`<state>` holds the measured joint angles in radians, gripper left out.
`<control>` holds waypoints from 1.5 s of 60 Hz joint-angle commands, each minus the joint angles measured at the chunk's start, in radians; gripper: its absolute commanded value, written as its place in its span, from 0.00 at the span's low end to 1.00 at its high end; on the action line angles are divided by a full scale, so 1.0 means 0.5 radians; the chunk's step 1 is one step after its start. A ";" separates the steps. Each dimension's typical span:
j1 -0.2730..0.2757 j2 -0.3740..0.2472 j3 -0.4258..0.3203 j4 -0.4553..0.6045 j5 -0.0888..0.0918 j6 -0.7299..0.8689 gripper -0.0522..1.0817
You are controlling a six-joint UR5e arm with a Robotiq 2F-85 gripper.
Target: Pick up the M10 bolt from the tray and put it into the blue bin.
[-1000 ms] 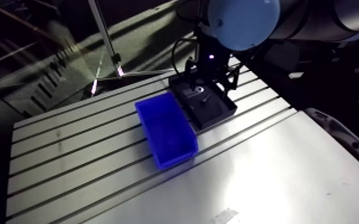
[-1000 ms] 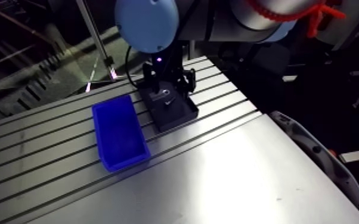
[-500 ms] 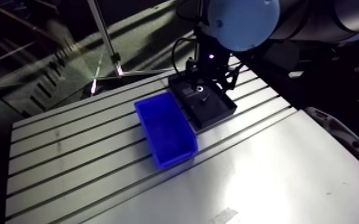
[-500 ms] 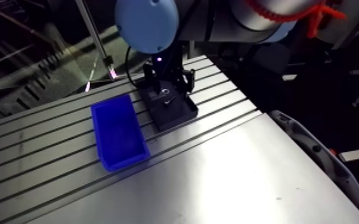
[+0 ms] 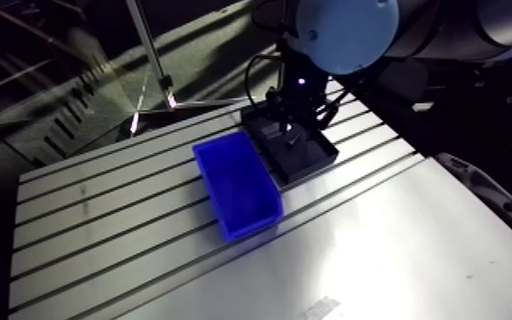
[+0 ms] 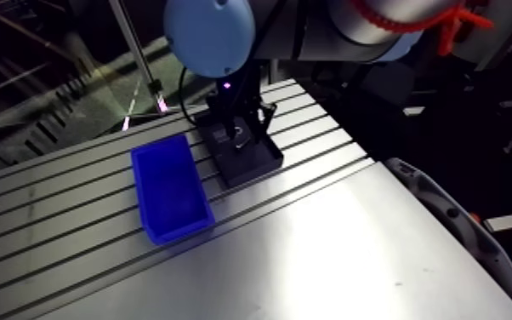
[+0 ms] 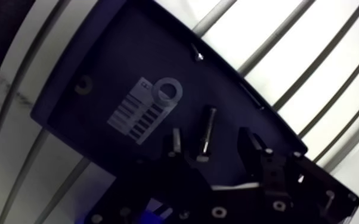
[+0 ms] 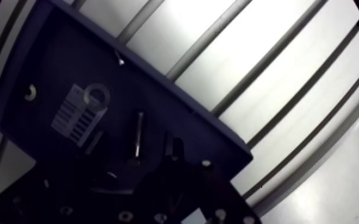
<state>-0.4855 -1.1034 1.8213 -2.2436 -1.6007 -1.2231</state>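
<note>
The black tray (image 7: 98, 71) lies on the slotted table, directly under my gripper (image 7: 217, 156). In it, a long bolt (image 7: 206, 132) points away from the gripper, its head end between the two fingers. The fingers stand apart on either side of the bolt and neither touches it, so the gripper is open. The tip of one finger shows just beside the bolt. Ahead of the bolt a washer (image 7: 167, 92) rests on a barcode label (image 7: 135, 112). In the arm view the blue bin (image 5: 238, 183) stands right beside the tray (image 5: 306, 157), and nothing shows inside it.
A small nut (image 7: 83, 85) sits near a far corner of the tray and a tiny screw (image 7: 198, 55) lies by its rim. A thin metal stand (image 5: 153, 51) rises behind the table. Bare slotted table surface (image 5: 106, 230) spreads beyond the bin.
The gripper has stayed at the same height, and its fingers look closer together than just before. Bin and tray have not moved.
</note>
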 commanded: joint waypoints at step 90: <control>0.001 0.018 0.041 -0.092 -0.006 0.027 0.51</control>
<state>-0.4849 -1.0947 1.8399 -2.2894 -1.6050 -1.2098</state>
